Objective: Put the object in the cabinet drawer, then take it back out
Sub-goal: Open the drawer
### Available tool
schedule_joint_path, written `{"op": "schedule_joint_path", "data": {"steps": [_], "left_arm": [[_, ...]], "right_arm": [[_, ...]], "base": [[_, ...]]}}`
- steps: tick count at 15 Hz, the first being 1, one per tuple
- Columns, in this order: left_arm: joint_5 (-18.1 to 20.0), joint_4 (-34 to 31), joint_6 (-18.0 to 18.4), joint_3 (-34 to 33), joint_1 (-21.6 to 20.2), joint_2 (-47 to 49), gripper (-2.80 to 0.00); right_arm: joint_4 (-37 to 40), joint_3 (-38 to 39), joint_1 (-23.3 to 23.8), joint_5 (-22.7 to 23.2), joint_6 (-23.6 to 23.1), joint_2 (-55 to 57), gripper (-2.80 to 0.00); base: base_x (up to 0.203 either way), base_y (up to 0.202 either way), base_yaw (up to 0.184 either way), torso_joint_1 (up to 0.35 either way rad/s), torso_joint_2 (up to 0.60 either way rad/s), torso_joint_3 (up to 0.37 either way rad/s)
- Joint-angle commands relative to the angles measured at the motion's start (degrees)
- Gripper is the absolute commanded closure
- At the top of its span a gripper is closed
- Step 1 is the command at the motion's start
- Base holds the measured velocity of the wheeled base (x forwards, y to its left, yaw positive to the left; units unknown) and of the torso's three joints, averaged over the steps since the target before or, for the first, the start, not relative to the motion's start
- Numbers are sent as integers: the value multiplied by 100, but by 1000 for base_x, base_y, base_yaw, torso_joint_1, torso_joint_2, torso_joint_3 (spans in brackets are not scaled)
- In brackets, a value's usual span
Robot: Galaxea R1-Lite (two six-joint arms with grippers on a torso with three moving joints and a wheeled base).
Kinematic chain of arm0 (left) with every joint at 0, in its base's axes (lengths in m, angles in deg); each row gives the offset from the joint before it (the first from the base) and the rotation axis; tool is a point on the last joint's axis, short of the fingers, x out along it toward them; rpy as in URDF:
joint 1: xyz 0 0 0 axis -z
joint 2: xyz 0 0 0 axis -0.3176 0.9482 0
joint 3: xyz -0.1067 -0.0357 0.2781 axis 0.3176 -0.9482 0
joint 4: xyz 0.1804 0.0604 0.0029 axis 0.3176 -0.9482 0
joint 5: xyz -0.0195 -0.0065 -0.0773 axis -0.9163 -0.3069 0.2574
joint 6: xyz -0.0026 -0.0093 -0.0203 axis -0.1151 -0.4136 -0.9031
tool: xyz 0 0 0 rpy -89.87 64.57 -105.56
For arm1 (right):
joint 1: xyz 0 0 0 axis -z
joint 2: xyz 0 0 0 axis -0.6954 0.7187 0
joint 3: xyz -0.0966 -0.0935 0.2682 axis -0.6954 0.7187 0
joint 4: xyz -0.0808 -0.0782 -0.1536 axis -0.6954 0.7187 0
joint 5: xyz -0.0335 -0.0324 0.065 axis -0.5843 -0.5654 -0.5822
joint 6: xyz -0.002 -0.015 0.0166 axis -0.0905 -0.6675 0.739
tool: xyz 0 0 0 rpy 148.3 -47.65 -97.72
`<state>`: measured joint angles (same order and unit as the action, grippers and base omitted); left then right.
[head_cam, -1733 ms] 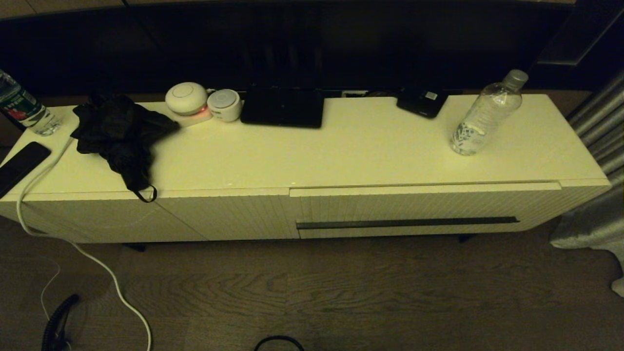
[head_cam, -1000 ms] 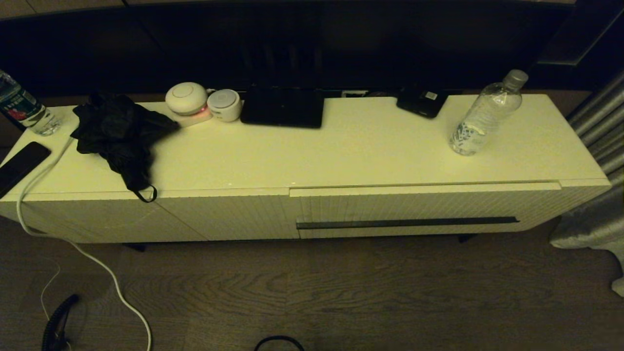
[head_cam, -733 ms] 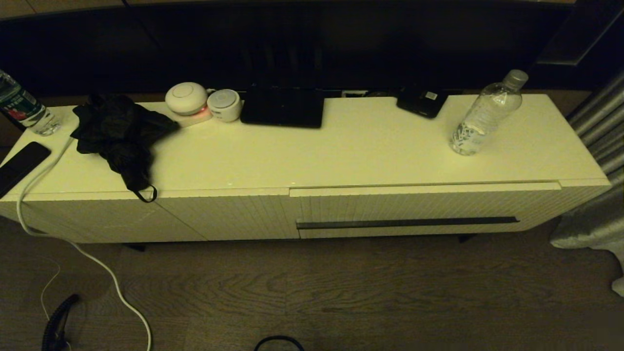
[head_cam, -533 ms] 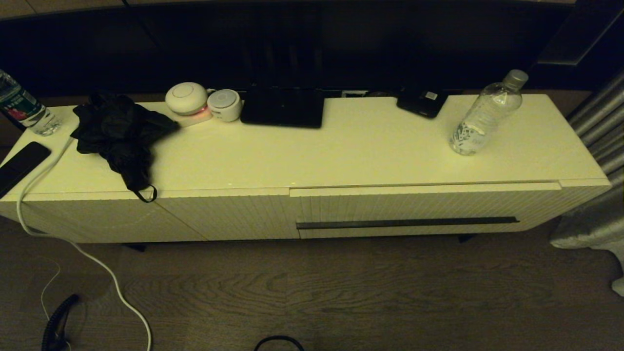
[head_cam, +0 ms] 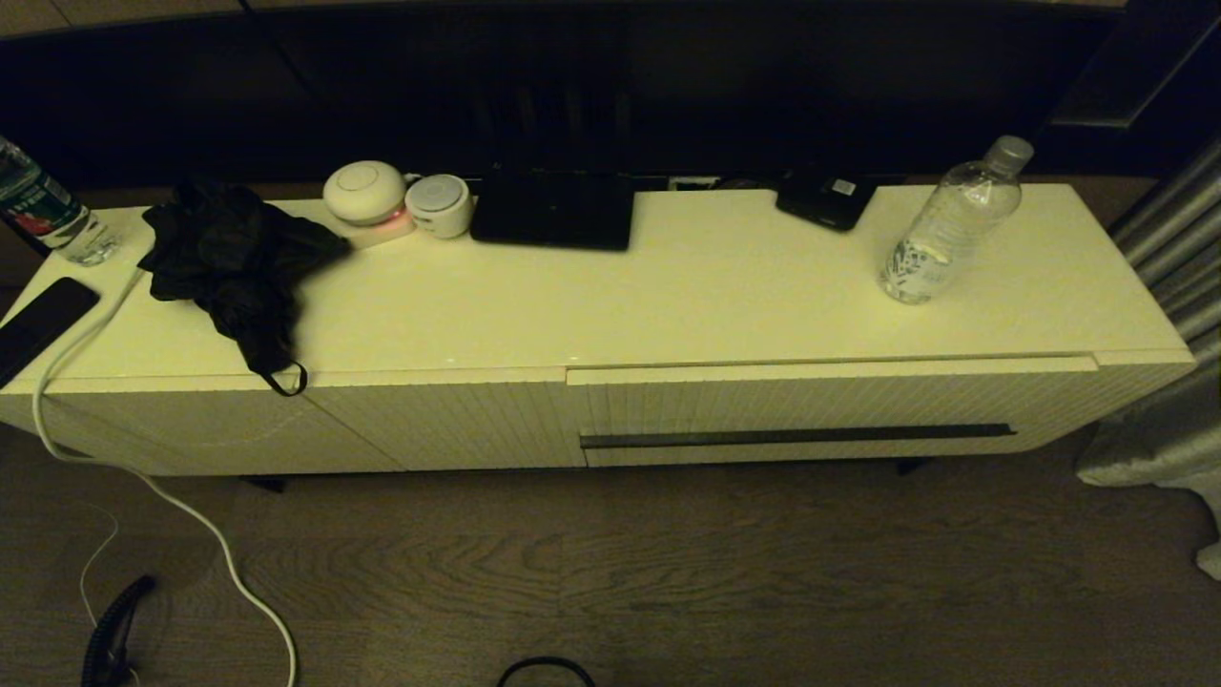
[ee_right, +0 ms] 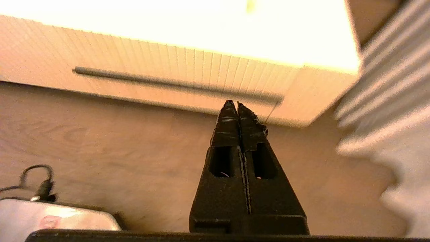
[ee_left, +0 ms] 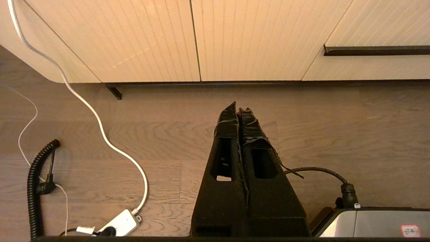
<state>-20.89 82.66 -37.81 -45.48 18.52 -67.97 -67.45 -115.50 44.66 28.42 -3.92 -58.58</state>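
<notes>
- Nothing of the task is done yet: the clear, ridged plastic water bottle with a pale grey cap (head_cam: 949, 224) stands upright on the white worktop (head_cam: 668, 296), far right, untouched.
- The wide white drawer with a ribbed front (head_cam: 820, 410) is shut; its long dark handle strip (head_cam: 796, 436) runs along the front below the bottle.
- All is left: open the drawer, lay the bottle in, take it out again.
- My right gripper (ee_right: 237, 105) hangs low over the wooden floor (head_cam: 668, 572), near the handle's right end, fingers pressed together, holding nothing.
- My left gripper (ee_left: 238, 109) is parked above the floor before the handleless ribbed panel (ee_left: 151, 37), fingers closed and empty.
- Well left of the bottle: a crumpled black cloth (head_cam: 234, 262), two round white devices (head_cam: 396, 198), a flat black box (head_cam: 553, 215), a green-and-red labelled bottle (head_cam: 43, 205).
- I judge nothing blocks the drawer; the grey curtain (head_cam: 1169, 315) hangs near its right.
</notes>
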Motion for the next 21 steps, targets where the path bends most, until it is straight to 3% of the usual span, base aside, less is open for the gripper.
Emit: {"op": "schedule_joint_path", "data": {"steps": [1,5,7,9,12,16,18,21], "left_arm": [[-3,3,-3,-9,0,-9,0],[-3,3,-3,-3,0,-9,0],[-3,11,-3,0,0,-9,0],[-3,12,-3,-9,0,-9,0],[-3,3,-3,0,0,-9,0],[-3,3,-3,-8,0,-9,0],[-3,3,-3,0,0,-9,0],[-1,3,-3,-9,0,-9,0]], "right_arm": [[39,-840,49,85,-229,1147,0],[387,-2567,45,179,-814,2956,0],[755,-3033,38,289,-1951,3678,0],[954,-3156,6,352,-3224,4236,0],[1061,-3300,-77,357,-3991,4970,0],[1104,-3280,-679,271,-5292,5809,0],[1083,-3157,-965,236,-5702,6292,0],[985,-2827,-1671,-34,-5845,6924,0]], "base": [[0,0,0,0,0,0],[0,0,0,0,0,0],[0,0,0,0,0,0],[0,0,0,0,0,0],[0,0,0,0,0,0],[0,0,0,0,0,0],[0,0,0,0,0,0],[0,0,0,0,0,0]]}}
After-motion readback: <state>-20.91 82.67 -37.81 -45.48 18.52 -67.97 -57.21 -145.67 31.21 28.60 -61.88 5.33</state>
